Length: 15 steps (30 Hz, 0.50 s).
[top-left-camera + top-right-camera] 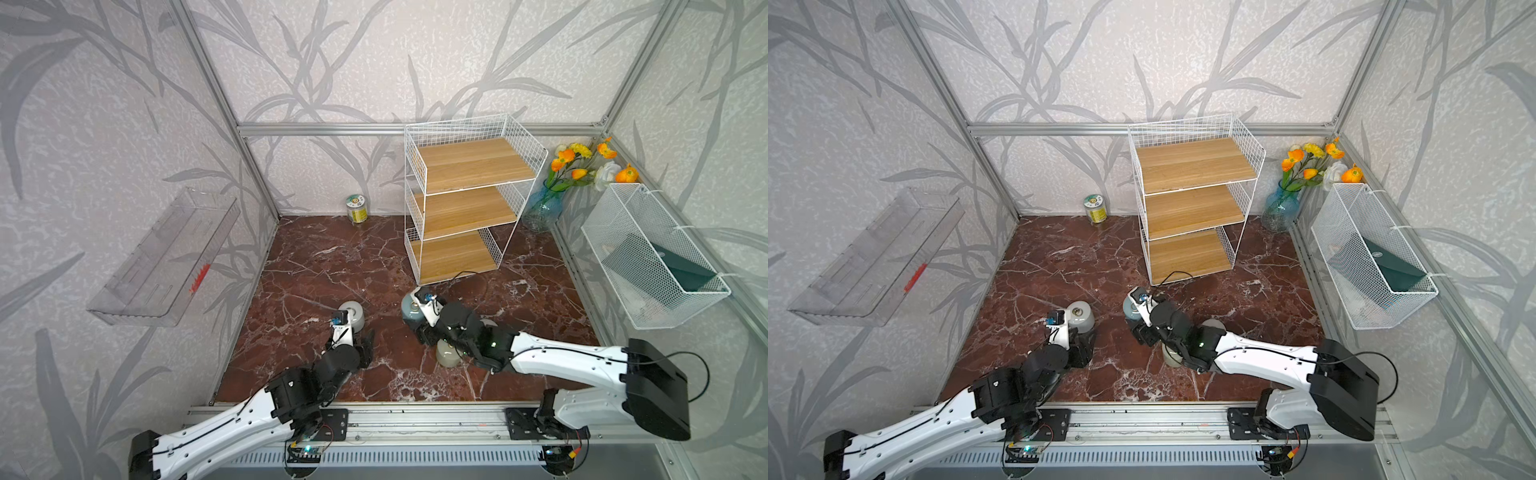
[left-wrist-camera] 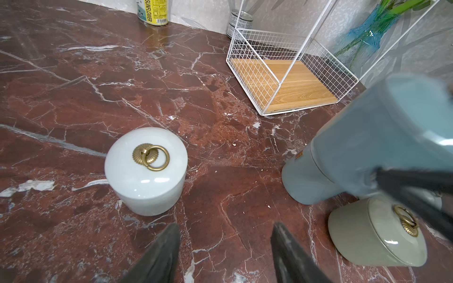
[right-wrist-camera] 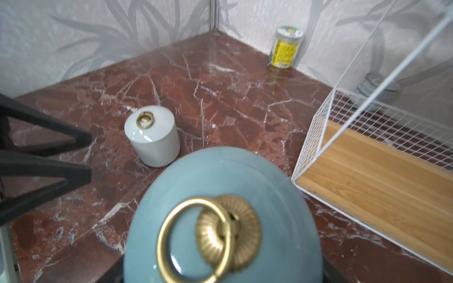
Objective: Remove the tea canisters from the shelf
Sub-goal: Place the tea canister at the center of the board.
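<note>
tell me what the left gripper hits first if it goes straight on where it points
Probably the marble table between the off-white canister and the standing blue-grey canister; depth is unclear, and the left gripper might graze the off-white one.

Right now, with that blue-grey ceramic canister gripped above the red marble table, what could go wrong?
The held blue-grey ceramic canister looks tilted, so its domed lid might slip off. Set down here, it could knock the second blue-grey canister just below it or the beige ceramic canister alongside.
</note>
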{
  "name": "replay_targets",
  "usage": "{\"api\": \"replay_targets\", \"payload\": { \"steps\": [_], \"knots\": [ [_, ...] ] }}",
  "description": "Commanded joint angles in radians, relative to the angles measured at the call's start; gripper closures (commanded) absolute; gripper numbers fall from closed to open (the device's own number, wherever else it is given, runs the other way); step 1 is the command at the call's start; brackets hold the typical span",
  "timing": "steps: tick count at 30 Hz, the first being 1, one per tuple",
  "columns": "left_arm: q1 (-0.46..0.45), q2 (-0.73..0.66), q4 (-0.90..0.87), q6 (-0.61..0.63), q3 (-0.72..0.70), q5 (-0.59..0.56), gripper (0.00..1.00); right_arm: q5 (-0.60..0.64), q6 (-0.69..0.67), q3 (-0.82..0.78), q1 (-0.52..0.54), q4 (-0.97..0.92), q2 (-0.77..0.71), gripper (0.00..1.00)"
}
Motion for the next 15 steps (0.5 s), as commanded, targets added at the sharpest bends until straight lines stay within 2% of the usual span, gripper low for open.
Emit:
{"api": "replay_targets", "payload": {
  "steps": [1,6,15],
  "knots": [
    [0.004,-0.024,-0.036,0.017,0.042,-0.026,0.39,-0.013,0.011,0.081,0.03,0.122,0.075,0.25],
    [0.004,-0.069,-0.07,0.002,0.035,-0.037,0.39,-0.055,0.017,0.136,0.042,0.178,0.221,0.25],
    [0.004,-0.124,-0.11,-0.021,0.022,-0.045,0.39,-0.083,0.02,0.171,0.042,0.388,0.465,0.24]
  ]
}}
